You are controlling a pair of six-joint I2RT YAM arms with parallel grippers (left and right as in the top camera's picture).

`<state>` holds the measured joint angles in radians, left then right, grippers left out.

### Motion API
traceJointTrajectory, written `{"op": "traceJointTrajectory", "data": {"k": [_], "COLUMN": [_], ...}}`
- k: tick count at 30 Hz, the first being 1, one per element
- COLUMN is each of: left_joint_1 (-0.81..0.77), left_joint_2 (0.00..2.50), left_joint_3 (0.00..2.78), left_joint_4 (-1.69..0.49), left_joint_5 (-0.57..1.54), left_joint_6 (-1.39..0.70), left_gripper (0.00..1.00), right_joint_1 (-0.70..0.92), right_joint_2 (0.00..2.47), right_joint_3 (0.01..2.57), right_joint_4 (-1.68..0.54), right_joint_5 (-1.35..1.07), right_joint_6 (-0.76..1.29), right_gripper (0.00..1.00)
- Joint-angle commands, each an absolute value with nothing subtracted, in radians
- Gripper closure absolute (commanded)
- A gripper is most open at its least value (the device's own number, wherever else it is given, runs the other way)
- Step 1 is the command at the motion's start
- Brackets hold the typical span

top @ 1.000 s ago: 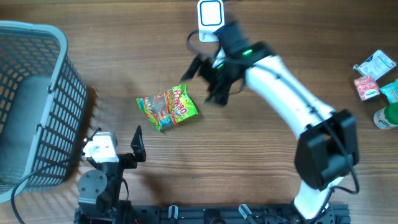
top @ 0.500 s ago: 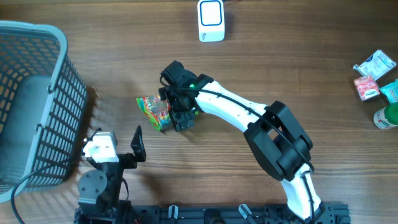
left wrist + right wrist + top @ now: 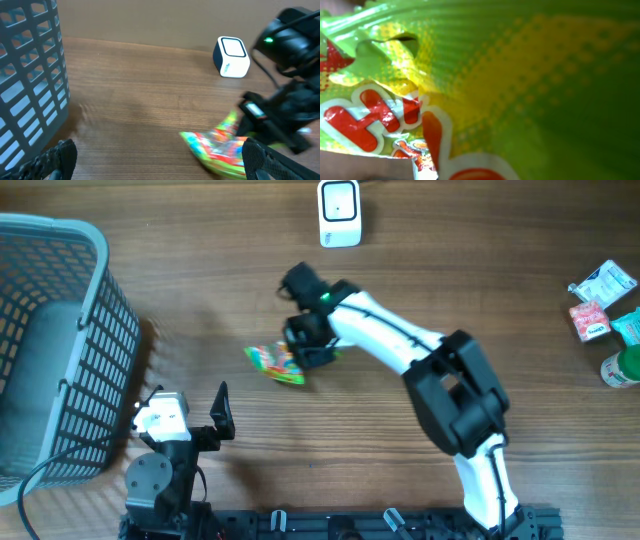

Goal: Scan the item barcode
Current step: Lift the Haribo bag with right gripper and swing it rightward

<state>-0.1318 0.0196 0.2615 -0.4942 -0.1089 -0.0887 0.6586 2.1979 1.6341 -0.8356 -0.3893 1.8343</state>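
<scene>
The item is a green, yellow and red candy bag [image 3: 274, 363] near the table's middle, one end tilted up. My right gripper [image 3: 310, 345] is shut on its right end. The bag's print [image 3: 495, 75] fills the right wrist view and hides the fingers; no barcode shows. The white scanner [image 3: 340, 212] stands at the far edge, apart from the bag. In the left wrist view the bag [image 3: 215, 150] lies ahead to the right and the scanner [image 3: 231, 56] beyond it. My left gripper [image 3: 220, 415] rests open near the front edge, holding nothing, its fingertips [image 3: 264, 161] wide apart.
A grey mesh basket [image 3: 60, 310] fills the left side, close to the left arm. Small packets [image 3: 603, 282] and a green-capped bottle [image 3: 622, 367] sit at the far right edge. The right arm [image 3: 400, 340] stretches across the middle.
The right gripper came down from beside the scanner onto the bag, shut on it, then pulled it slightly right and tipped it up. The left arm has not moved.
</scene>
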Motion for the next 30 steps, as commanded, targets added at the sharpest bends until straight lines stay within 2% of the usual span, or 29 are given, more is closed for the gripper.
{"op": "traceJointTrajectory", "data": {"k": [1,4,7,10,16,19,22,25,27,29,30], "left_joint_1": [-0.137,-0.137,-0.137,-0.137,-0.137,-0.137,-0.137,-0.137,-0.137,-0.137,-0.137], "left_joint_2": [0.014,0.014,0.014,0.014,0.014,0.014,0.014,0.014,0.014,0.014,0.014], "left_joint_3": [0.258,0.258,0.258,0.258,0.258,0.258,0.258,0.258,0.258,0.258,0.258], "left_joint_4": [-0.492,-0.492,-0.492,-0.492,-0.492,-0.492,-0.492,-0.492,-0.492,-0.492,-0.492], "left_joint_5": [-0.125,-0.125,-0.125,-0.125,-0.125,-0.125,-0.125,-0.125,-0.125,-0.125,-0.125], "left_joint_6": [-0.094,-0.094,-0.094,-0.094,-0.094,-0.094,-0.094,-0.094,-0.094,-0.094,-0.094], "left_gripper": [0.00,0.00,0.00,0.00,0.00,0.00,0.00,0.00,0.00,0.00,0.00], "right_joint_1": [0.539,0.460,0.415,0.411,0.385,0.328,0.258,0.176,0.130,0.100,0.097], "right_joint_2": [2.100,2.077,2.077,2.077,2.080,2.085,2.095,2.143,2.215,2.304,2.328], "right_joint_3": [1.631,1.631,1.630,1.629,1.628,1.628,1.628,1.628,1.628,1.628,1.628], "right_joint_4": [-1.026,-1.253,-1.368,-1.377,-1.351,-1.430,-1.524,-1.539,-1.523,-1.544,-1.574], "right_joint_5": [-0.617,-0.906,-0.923,-0.894,-1.021,-1.066,-0.976,-0.969,-1.036,-1.199,-1.254], "right_joint_6": [1.771,1.717,1.759,2.063,2.032,1.855,1.746,1.517,1.191,0.783,0.671], "right_gripper": [0.95,0.95,0.95,0.95,0.95,0.95,0.95,0.95,0.95,0.96,0.96]}}
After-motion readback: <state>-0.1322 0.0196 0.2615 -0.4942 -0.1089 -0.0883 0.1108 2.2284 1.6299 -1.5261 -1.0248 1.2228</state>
